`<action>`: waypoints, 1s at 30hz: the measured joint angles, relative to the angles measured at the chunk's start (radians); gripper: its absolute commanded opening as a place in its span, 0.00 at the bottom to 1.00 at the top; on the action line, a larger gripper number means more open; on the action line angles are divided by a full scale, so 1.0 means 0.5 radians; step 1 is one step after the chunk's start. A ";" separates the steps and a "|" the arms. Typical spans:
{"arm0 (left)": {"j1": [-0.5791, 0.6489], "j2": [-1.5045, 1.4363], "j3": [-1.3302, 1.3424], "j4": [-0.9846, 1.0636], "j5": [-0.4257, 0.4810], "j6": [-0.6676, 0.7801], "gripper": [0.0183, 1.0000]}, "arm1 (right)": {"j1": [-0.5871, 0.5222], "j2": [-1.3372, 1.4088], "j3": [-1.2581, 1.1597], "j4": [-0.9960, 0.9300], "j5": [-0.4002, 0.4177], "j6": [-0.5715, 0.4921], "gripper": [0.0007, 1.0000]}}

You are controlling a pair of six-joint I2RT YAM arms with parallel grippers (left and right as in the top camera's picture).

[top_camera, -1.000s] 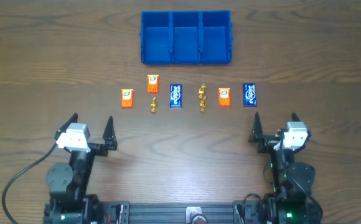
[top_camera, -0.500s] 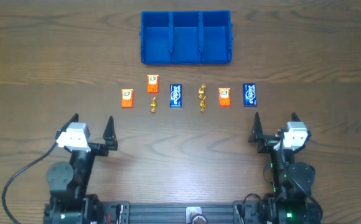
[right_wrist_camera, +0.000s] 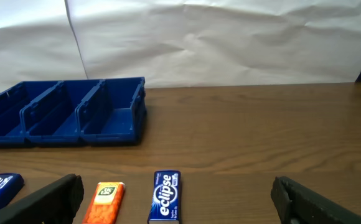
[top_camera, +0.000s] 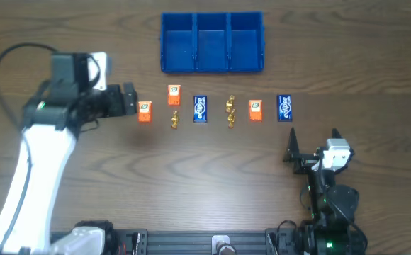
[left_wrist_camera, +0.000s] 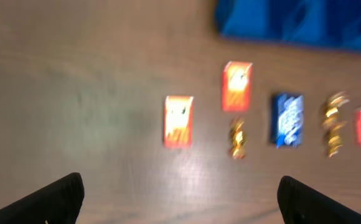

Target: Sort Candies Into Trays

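Observation:
A blue three-compartment tray (top_camera: pixel 212 68) stands at the back of the wooden table, with nothing visible in it. In front of it lies a row of candies: orange packs (top_camera: pixel 144 112) (top_camera: pixel 173 95) (top_camera: pixel 255 110), blue packs (top_camera: pixel 200 108) (top_camera: pixel 284 108) and small gold-wrapped sweets (top_camera: pixel 175 119) (top_camera: pixel 229 105). My left gripper (top_camera: pixel 130 99) hangs raised just left of the leftmost orange pack (left_wrist_camera: pixel 178 121), open (left_wrist_camera: pixel 180 196) and holding nothing. My right gripper (top_camera: pixel 313 134) sits low near its base, open (right_wrist_camera: pixel 175 183), in front of the rightmost blue pack (right_wrist_camera: pixel 166 198).
A white sheet hangs behind the table's far edge (right_wrist_camera: pixel 218 43). A black cable (top_camera: pixel 7 60) loops off the left arm. Bare wood lies left and right of the candy row and between the row and the arm bases.
The left arm has risen from its rest pose by its base and swung up and out to beside the leftmost orange pack. The right arm and the candies have not moved.

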 measured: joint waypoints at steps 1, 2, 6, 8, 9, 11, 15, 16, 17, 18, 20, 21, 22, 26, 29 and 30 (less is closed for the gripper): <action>-0.028 0.096 0.000 -0.013 -0.027 -0.022 1.00 | 0.000 0.000 0.000 0.000 -0.002 0.000 1.00; -0.085 0.272 0.000 -0.008 -0.072 -0.056 1.00 | 0.000 0.000 0.000 0.000 -0.001 0.000 1.00; -0.224 0.558 0.000 0.055 -0.176 -0.127 1.00 | 0.000 0.000 0.000 0.000 -0.001 0.000 1.00; -0.265 0.706 0.000 0.069 -0.225 -0.155 1.00 | 0.000 0.000 0.000 0.000 -0.001 0.000 1.00; -0.269 0.742 0.000 0.098 -0.237 -0.156 1.00 | -0.001 0.000 0.000 0.001 -0.001 0.000 1.00; -0.287 0.828 0.000 0.158 -0.273 -0.163 1.00 | -0.001 0.000 0.000 0.001 -0.001 0.000 1.00; -0.318 0.948 0.000 0.256 -0.320 -0.179 1.00 | 0.000 0.000 0.000 0.001 -0.001 0.000 1.00; -0.318 0.980 0.000 0.280 -0.336 -0.185 1.00 | -0.001 0.000 0.000 0.000 -0.001 0.000 1.00; -0.318 1.030 0.000 0.307 -0.349 -0.192 1.00 | -0.001 0.000 0.000 0.001 -0.001 0.000 1.00; -0.318 1.083 0.000 0.318 -0.364 -0.192 1.00 | 0.000 0.000 0.000 0.000 -0.001 0.000 1.00; -0.318 1.107 0.000 0.352 -0.386 -0.193 0.97 | -0.001 0.000 0.000 0.000 -0.001 0.000 1.00; -0.318 1.122 0.002 0.370 -0.394 -0.193 0.95 | 0.000 0.000 0.000 0.001 -0.001 0.000 1.00; -0.318 1.137 0.002 0.371 -0.395 -0.193 0.94 | -0.001 0.000 0.000 0.000 -0.001 0.000 1.00; -0.318 1.169 0.014 0.408 -0.398 -0.196 0.77 | 0.000 0.000 0.000 0.000 -0.001 0.000 1.00; -0.328 1.179 0.023 0.426 -0.403 -0.204 0.54 | -0.001 0.000 0.000 0.001 -0.001 0.000 1.00; -0.331 1.180 0.023 0.436 -0.402 -0.201 0.47 | -0.001 0.000 0.000 0.000 -0.001 0.000 1.00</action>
